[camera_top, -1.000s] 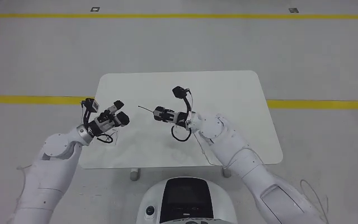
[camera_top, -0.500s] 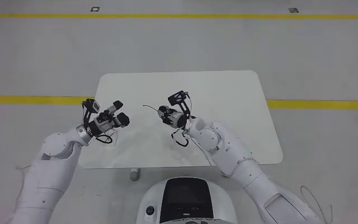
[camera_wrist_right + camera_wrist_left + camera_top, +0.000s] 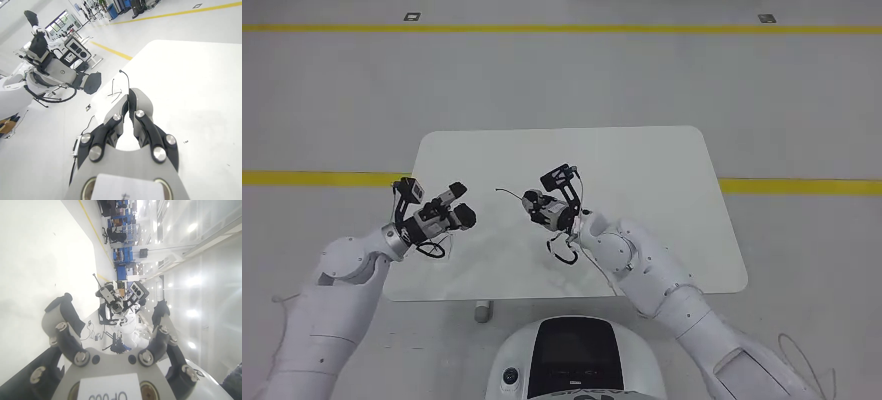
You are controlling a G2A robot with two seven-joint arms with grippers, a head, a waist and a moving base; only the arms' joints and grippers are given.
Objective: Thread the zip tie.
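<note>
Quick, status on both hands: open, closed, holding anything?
Left hand: open, holding nothing.
Right hand: closed on the zip tie.

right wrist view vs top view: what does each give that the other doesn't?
Right wrist view: the pinch close up, with the right gripper shut on the zip tie, and loose ties lying near the table edge.
Top view: the table's full outline, with both grippers placed over it.
Shared: the zip tie sticking out of the right gripper toward the open left gripper.
</note>
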